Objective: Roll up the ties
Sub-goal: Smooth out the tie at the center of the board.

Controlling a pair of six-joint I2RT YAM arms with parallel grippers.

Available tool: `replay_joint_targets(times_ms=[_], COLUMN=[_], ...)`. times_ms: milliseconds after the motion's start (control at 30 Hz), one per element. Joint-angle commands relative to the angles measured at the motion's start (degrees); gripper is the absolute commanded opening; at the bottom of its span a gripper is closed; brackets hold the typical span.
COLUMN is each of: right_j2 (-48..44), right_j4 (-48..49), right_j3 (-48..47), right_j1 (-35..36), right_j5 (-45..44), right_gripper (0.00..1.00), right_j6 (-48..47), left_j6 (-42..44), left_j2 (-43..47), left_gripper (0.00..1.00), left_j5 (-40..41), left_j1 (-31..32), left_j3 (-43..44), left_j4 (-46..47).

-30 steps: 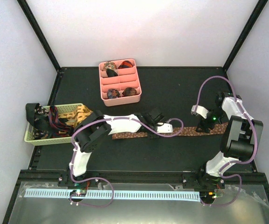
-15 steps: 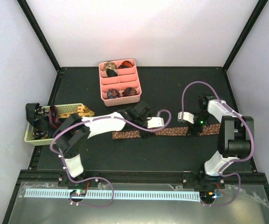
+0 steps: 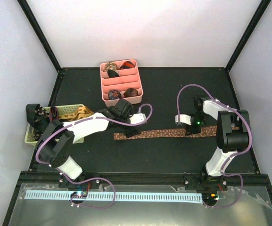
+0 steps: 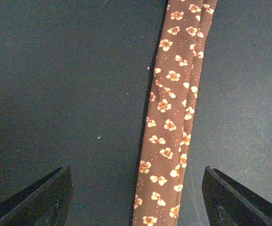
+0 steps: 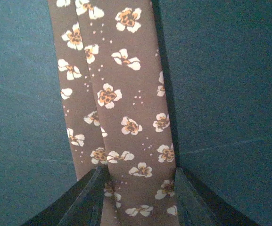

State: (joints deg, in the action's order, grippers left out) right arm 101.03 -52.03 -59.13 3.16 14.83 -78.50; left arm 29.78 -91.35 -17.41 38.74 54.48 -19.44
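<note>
A brown tie with pale flowers [image 3: 164, 133] lies flat and stretched out across the black table. My left gripper [image 3: 130, 132] hangs over its left end. In the left wrist view the gripper [image 4: 136, 197] is wide open, with the tie [image 4: 168, 108] running between the fingers [image 4: 46, 197], nearer the right one. My right gripper [image 3: 191, 130] is over the tie's right part. In the right wrist view its jaws [image 5: 138, 197] are open only to the tie's width and straddle the flat, double-layered tie [image 5: 121, 103].
A pink divided tray [image 3: 103, 89] at the back holds rolled ties [image 3: 111, 67], [image 3: 132, 92]. A pale woven basket [image 3: 72, 112] at the left edge holds several loose dark and red ties [image 3: 46, 125]. Black frame posts stand at the table's corners.
Both grippers have moved left along the tie, the left one from its middle to its left end. The tie's left end has stayed in place.
</note>
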Motion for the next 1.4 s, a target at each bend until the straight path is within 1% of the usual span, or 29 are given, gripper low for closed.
replay_joint_targets(times_ms=[0,233,433,567,667,833,1000,1067,1167,1267,1367], right_j2=[1.83,1.06,0.51,-1.17,-2.97,-4.25,-3.12,-2.59,-2.24,-2.24,-2.01], right_j4=[0.17,0.33,0.97,0.2,-1.22,-2.1,-1.82,-2.07,-2.71,-3.12,-3.87], right_j3=[1.09,2.09,3.11,3.06,2.18,1.43,1.26,0.65,0.02,0.0,-0.44], right_j1=[0.19,-2.98,-8.14,-9.48,-8.99,-4.45,-1.38,-0.97,-0.62,-0.03,0.07], right_j5=[-5.82,-9.91,-14.06,-13.68,-9.58,-5.56,-4.77,-4.57,-4.1,-3.63,-3.28], right_gripper=[0.42,0.42,0.42,0.43,0.44,0.43,0.42,0.43,0.43,0.44,0.49], right_j6=[-1.35,-3.46,-7.15,-8.76,-8.66,-6.19,-4.71,-4.25,-4.21,-4.12,-3.14], left_j6=[1.17,2.44,3.79,4.01,4.11,5.9,5.16,4.91,5.8,7.47,9.17], left_j2=[2.92,3.86,5.06,5.69,5.84,3.39,-2.85,-4.85,-5.41,-5.54,-6.37], left_gripper=[0.78,0.78,0.78,0.77,0.77,0.75,0.74,0.72,0.7,0.64,0.57], left_j5=[-0.73,-0.8,-1.71,-2.37,-3.1,-3.31,0.32,1.22,2.46,4.31,5.53], left_j1=[-0.92,-1.54,-1.45,-1.5,-1.41,-0.8,-0.1,-0.11,-0.12,-0.08,-0.13], left_j3=[-0.33,-0.62,-2.13,-3.49,-4.54,-3.55,1.21,3.19,3.11,2.18,1.94], left_j4=[-1.33,-1.78,-2.23,-2.31,-2.1,-2.85,-5.54,-7.79,-8.2,-8.86,-10.55])
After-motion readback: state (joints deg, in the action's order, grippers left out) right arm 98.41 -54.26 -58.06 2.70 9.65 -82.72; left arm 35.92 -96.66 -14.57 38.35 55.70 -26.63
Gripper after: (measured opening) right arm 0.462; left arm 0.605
